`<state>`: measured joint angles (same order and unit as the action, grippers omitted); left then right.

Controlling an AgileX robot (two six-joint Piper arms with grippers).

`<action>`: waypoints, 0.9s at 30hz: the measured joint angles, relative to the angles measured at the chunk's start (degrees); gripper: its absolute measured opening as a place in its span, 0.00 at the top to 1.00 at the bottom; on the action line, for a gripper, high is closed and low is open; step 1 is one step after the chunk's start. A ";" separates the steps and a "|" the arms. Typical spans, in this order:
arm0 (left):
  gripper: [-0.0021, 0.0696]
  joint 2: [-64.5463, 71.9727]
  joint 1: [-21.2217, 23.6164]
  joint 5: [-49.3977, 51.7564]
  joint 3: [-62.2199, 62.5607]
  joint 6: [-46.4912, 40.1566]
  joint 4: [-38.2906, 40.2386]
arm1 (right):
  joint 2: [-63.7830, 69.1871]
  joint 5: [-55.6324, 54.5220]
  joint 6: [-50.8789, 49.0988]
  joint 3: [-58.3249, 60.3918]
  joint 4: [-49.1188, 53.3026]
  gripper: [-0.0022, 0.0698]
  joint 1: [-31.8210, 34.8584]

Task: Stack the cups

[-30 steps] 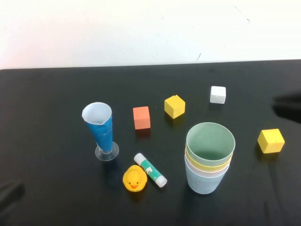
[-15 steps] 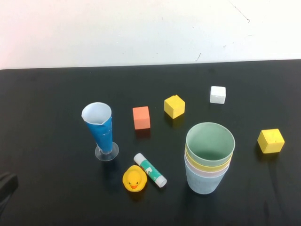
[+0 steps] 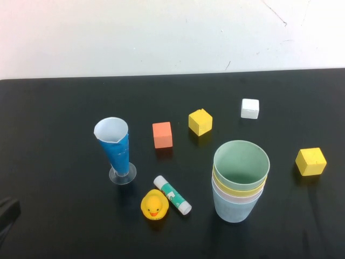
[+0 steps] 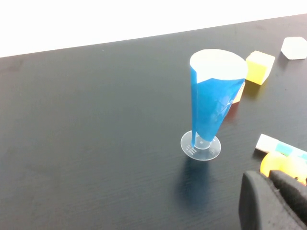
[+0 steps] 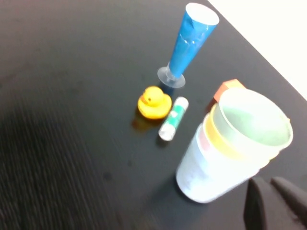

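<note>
We find open worktop (image 3: 59,113) left of the blue glass (image 3: 115,145); duck (image 3: 154,205) and glue stick (image 3: 172,195) crowd the stacked cups (image 3: 240,181).

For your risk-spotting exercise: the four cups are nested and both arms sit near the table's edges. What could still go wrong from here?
1. The tall blue glass stands on a narrow base close to the left gripper; a careless move could tip it.
2. The cup stack sits close to the right gripper, so a sideways swing might knock it.
3. The rubber duck and glue stick lie near the stack and could be pushed.
</note>
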<state>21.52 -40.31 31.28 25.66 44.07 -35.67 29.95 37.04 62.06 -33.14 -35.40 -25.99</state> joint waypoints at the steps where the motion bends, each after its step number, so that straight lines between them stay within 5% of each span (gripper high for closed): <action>1: 0.97 0.00 0.00 0.00 0.00 0.00 0.00 | 0.00 0.10 0.00 0.00 1.10 0.97 0.00; 5: 0.97 0.00 0.00 0.00 0.00 -0.26 0.00 | 0.00 0.34 -2.40 0.00 10.31 0.97 0.00; 16: 0.97 0.00 0.00 0.00 0.00 -0.53 0.00 | -3.87 -12.18 -33.27 11.44 22.27 0.97 1.07; 27: 0.97 0.00 0.00 0.00 0.00 -1.17 0.00 | -21.45 -21.39 -41.62 25.57 27.10 0.97 21.86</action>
<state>21.52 -40.31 31.28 25.66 42.90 -35.67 8.50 15.65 20.44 -7.57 -8.30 -4.13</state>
